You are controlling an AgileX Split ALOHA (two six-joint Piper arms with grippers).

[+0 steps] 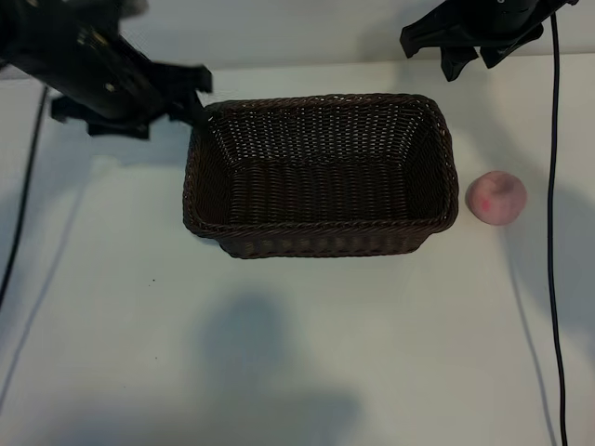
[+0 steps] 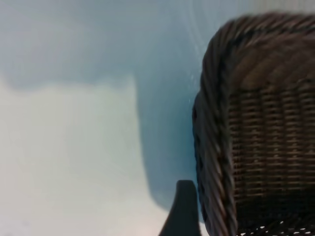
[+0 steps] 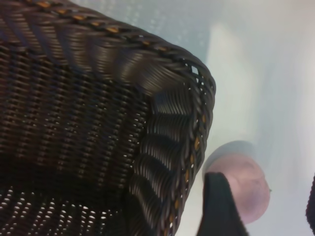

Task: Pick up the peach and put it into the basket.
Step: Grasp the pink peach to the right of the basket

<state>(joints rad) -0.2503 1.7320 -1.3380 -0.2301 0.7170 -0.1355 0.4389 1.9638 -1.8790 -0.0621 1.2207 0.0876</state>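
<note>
Fingers [image 3: 219, 206] of the right gripper [image 1: 472, 63] spread apart, pinching nothing; in the right wrist view, one dark fingertip in front of the fruit and the edge of the other at the frame's border. Fingers of the left gripper [image 1: 197, 100] likewise spread, closed on nothing; only one tip [image 2: 184, 211] visible in the left wrist view, just outside the wicker rim.

White table [image 1: 279, 353] underneath everything, crossed by soft grey shadows.

Dark-brown woven basket [image 1: 325, 243] at the middle of the exterior view, upright, long sides running from 9 to 3 o'clock, nothing inside.

Left gripper at the basket's 10 o'clock corner, right up against the braided rim; contact impossible to judge. Right gripper at about 1 o'clock from the basket, raised, well apart from the fruit.

Peach [image 1: 495, 197] on the table at 3 o'clock from the basket, just beside its short wall but not touching, brighter pink spot facing the basket.

Thin black cable [image 1: 555, 232] hanging from 12 to 6 o'clock just beyond the peach.
</note>
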